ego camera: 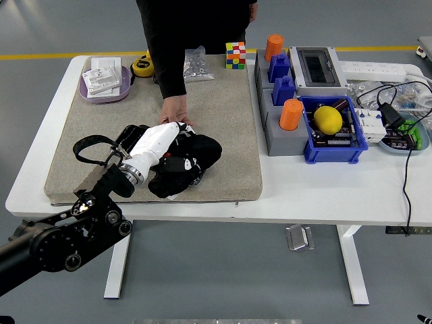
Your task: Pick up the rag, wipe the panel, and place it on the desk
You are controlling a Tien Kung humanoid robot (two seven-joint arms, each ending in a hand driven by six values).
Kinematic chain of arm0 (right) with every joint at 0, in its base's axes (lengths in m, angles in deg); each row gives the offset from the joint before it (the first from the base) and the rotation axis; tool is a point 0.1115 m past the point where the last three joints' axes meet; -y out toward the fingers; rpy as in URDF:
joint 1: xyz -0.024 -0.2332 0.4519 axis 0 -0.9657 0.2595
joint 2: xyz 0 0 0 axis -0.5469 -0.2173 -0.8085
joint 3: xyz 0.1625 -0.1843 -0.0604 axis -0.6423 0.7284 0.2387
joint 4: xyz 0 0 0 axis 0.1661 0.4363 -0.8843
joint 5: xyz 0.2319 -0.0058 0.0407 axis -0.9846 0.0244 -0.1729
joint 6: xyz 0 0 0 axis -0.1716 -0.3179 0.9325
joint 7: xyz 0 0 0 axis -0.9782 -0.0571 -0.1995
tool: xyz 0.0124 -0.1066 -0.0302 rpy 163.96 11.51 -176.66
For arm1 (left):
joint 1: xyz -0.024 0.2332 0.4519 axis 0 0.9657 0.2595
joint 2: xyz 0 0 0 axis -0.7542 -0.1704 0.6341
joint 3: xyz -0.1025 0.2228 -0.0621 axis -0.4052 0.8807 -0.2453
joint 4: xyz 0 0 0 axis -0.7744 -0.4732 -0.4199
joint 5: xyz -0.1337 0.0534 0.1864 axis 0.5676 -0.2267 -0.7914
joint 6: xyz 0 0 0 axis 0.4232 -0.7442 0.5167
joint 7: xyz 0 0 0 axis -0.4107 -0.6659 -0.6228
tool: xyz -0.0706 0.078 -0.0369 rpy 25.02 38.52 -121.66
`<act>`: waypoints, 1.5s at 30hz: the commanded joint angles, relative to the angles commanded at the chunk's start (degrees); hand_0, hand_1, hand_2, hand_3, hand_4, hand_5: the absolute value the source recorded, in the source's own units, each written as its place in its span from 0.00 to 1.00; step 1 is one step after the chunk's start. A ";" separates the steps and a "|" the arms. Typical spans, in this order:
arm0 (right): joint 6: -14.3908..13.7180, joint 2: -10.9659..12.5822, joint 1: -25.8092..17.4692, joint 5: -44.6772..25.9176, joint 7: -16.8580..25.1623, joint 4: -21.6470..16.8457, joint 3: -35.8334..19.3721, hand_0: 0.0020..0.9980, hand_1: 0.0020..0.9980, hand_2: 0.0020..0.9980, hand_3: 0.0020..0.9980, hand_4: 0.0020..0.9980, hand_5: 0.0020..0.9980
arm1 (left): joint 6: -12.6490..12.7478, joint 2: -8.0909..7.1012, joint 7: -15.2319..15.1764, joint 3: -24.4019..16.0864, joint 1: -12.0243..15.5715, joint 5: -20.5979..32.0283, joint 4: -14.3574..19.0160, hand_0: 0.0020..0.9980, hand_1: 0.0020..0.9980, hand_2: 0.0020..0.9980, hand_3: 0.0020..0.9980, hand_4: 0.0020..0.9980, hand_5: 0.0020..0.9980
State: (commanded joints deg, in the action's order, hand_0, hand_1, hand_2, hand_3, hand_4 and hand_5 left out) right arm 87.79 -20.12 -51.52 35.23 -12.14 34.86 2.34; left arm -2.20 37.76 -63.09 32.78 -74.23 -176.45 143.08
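Observation:
My left hand [181,160], on a white forearm, lies on the grey mat [229,121] with its black fingers closed on the black rag [202,150]. The rag is bunched up and pressed down at the mat's front middle. It covers the dark panel almost fully; the panel's left end shows behind my white forearm. A person's hand [174,111] rests flat on the mat just behind my hand. My right arm is out of view.
A Rubik's cube [235,55], a plastic bag [196,64] and a yellow tape measure [142,65] lie at the back. A purple tray [104,91] sits back left. Grey holders with orange cylinders [291,115] and a blue bin [335,152] with a lemon stand right.

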 joint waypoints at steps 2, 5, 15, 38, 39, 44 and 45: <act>0.02 0.00 -0.01 -0.07 -0.01 -0.02 0.14 0.71 0.58 0.65 0.58 1.00 0.53 | 0.14 0.08 0.07 -0.24 0.27 0.48 -0.26 0.21 0.16 0.48 0.34 0.33 0.00; 0.01 0.05 0.02 -0.17 -0.05 -0.01 0.33 0.71 0.58 0.65 0.58 1.00 0.53 | 0.38 0.36 0.46 -1.22 0.84 -0.25 -0.64 0.21 0.16 0.48 0.34 0.34 0.00; 0.00 -0.08 -0.19 -0.17 -0.06 -0.01 0.33 0.71 0.58 0.65 0.58 1.00 0.53 | 1.47 0.76 0.76 -4.27 2.12 -2.54 -3.95 0.21 0.16 0.48 0.34 0.33 0.00; 0.02 -0.27 -0.39 0.00 -0.13 -0.01 0.03 0.71 0.58 0.65 0.58 1.00 0.53 | 2.34 -0.50 2.17 -11.67 2.71 -7.46 -8.58 0.20 0.16 0.48 0.34 0.33 0.00; 0.03 -0.27 -0.38 0.00 -0.14 0.01 0.05 0.71 0.58 0.65 0.58 1.00 0.53 | 2.37 -0.62 2.22 -12.13 2.72 -7.79 -8.84 0.20 0.16 0.48 0.34 0.33 0.00; 0.08 -0.23 -0.37 -0.08 -0.19 0.05 -0.02 0.71 0.58 0.65 0.58 1.00 0.53 | 2.59 -1.13 2.26 -14.38 2.68 -9.13 -10.07 0.20 0.16 0.48 0.34 0.34 0.00; 0.07 -0.22 -0.37 -0.11 -0.20 0.05 -0.03 0.71 0.58 0.65 0.58 1.00 0.53 | 2.57 -1.20 2.27 -14.76 2.67 -9.31 -10.28 0.20 0.16 0.48 0.34 0.34 0.00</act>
State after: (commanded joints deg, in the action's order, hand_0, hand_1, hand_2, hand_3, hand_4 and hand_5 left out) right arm 87.86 -20.34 -51.90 35.13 -12.34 34.91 2.30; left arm 0.37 36.57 -60.83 18.02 -71.56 -185.77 132.80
